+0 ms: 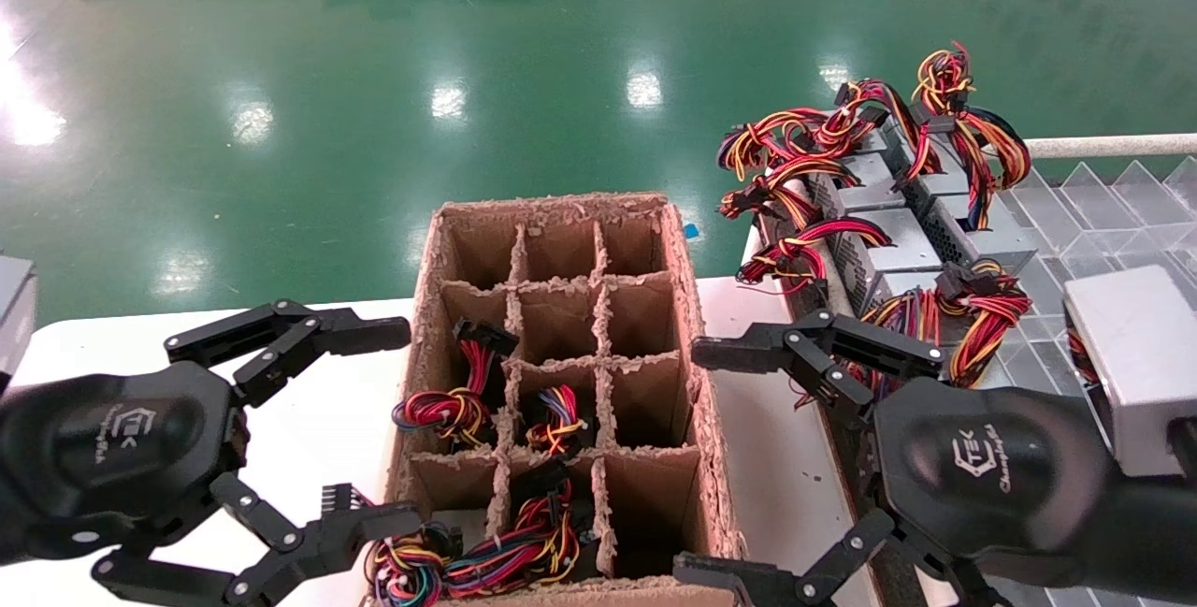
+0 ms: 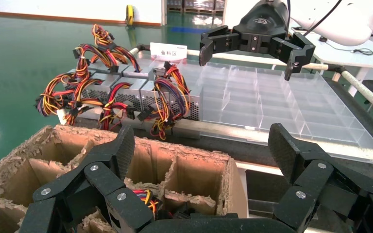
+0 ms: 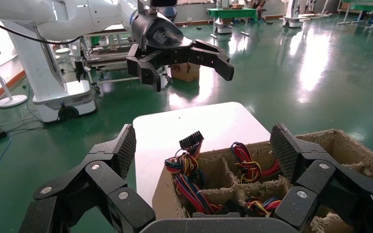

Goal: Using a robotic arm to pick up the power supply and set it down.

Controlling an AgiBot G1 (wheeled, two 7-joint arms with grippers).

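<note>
Several grey power supply boxes [image 1: 888,242] with red, yellow and black wire bundles stand in a row at the back right, also seen in the left wrist view [image 2: 126,92]. Wire bundles [image 1: 449,406] stick out of cells of the brown divider carton [image 1: 561,207] at centre. My left gripper [image 1: 383,429] hangs open at the carton's left side, holding nothing. My right gripper [image 1: 701,462] hangs open at the carton's right side, also holding nothing. In the right wrist view my right gripper [image 3: 201,145] looks over the wire-filled cells [image 3: 187,167].
A clear plastic divider tray [image 1: 1103,214] lies on the rack at the right behind a white rail [image 1: 1113,147]. Another grey metal box [image 1: 1141,364] sits near the right arm. The carton rests on a white table [image 1: 309,420]; green floor lies beyond.
</note>
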